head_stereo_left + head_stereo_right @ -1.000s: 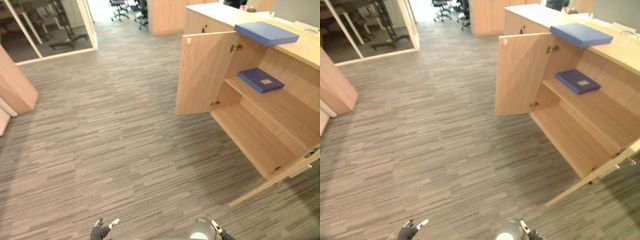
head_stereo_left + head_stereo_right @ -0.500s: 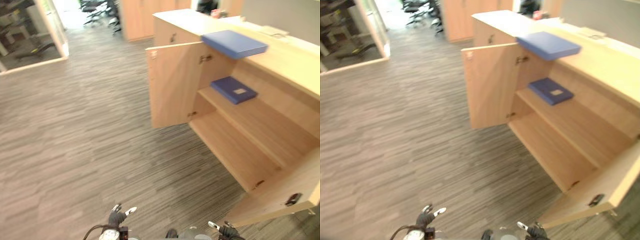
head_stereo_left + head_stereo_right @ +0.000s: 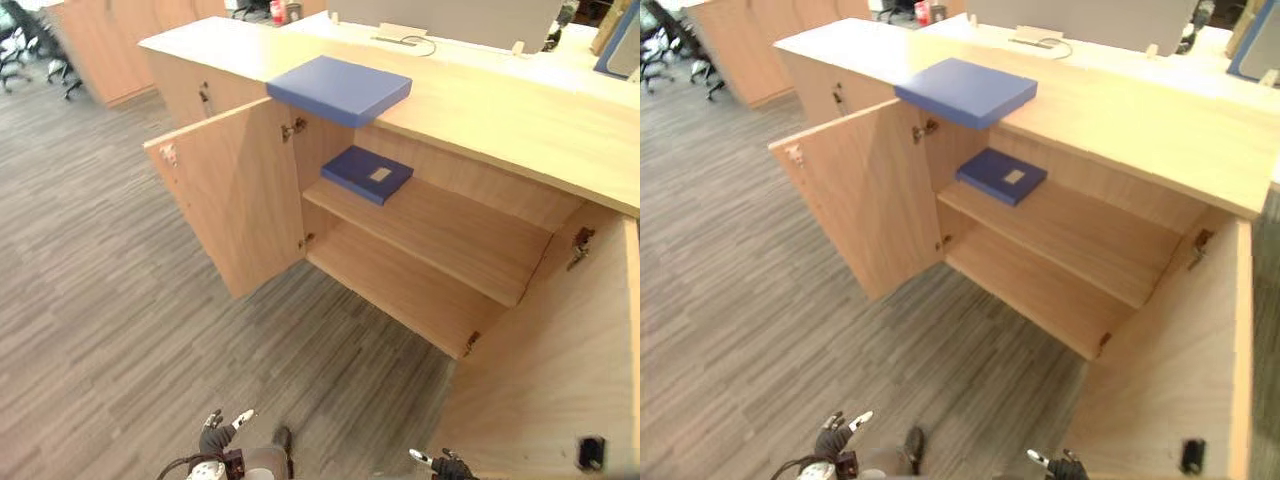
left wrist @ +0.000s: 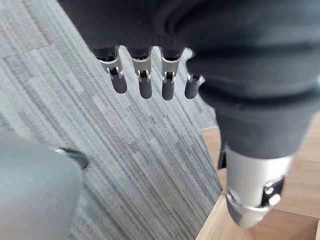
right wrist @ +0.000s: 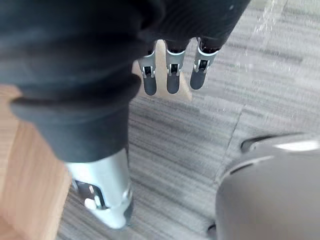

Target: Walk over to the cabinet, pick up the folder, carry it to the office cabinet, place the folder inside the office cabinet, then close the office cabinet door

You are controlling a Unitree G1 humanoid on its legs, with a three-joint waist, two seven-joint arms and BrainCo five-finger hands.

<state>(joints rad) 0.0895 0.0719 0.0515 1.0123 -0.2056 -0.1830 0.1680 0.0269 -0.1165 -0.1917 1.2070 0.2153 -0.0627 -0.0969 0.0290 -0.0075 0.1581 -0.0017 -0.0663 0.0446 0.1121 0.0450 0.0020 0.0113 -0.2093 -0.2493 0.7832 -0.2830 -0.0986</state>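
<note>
A light blue folder (image 3: 340, 88) lies flat on the wooden countertop (image 3: 520, 115), its corner jutting over the front edge. Below it the cabinet stands open, and a darker blue folder (image 3: 367, 173) with a small label rests on the upper shelf (image 3: 440, 235). The cabinet's left door (image 3: 232, 190) swings out toward me; its right door (image 3: 560, 380) hangs open close at my right. Low at the view's bottom edge, my left hand (image 3: 215, 432) and right hand (image 3: 440, 462) hang by my sides. In each wrist view the fingers (image 4: 145, 85) (image 5: 172, 77) point straight down over the carpet, holding nothing.
Grey striped carpet (image 3: 90, 300) spreads to my left and in front of the cabinet. More wooden cabinets (image 3: 100, 40) and office chairs (image 3: 20, 45) stand at the far left. A red object (image 3: 276, 10) and a cable (image 3: 415, 42) sit beyond the counter.
The camera has swung right and closer, so the open cabinet now sits in the middle and its right door looms near. Both hands still hang low and hold nothing.
</note>
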